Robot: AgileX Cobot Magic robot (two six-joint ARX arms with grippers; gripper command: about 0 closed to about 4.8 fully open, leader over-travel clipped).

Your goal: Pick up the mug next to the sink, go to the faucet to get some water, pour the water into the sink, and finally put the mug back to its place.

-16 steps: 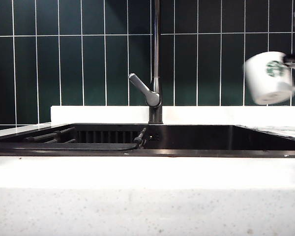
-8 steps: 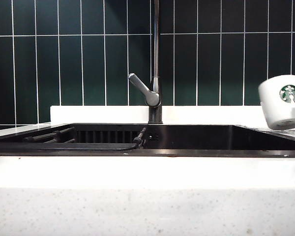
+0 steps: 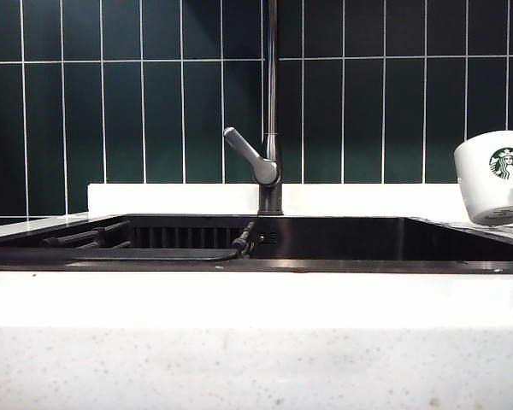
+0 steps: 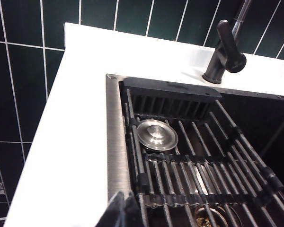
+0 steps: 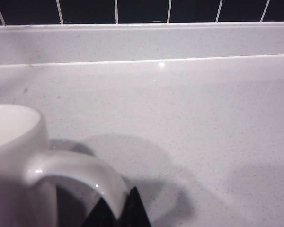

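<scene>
- Faucet: behind sink, at rear rim.
- Mug: right of sink, just above tabletop.
- Rack: in sink, left of faucet.

From my exterior feed the mug is cut off by the frame's right edge, so I can't see its handle or most of the right gripper there. The faucet runs out of the top, hiding its spout. On the left wrist feed, only the left gripper tips show.
</scene>
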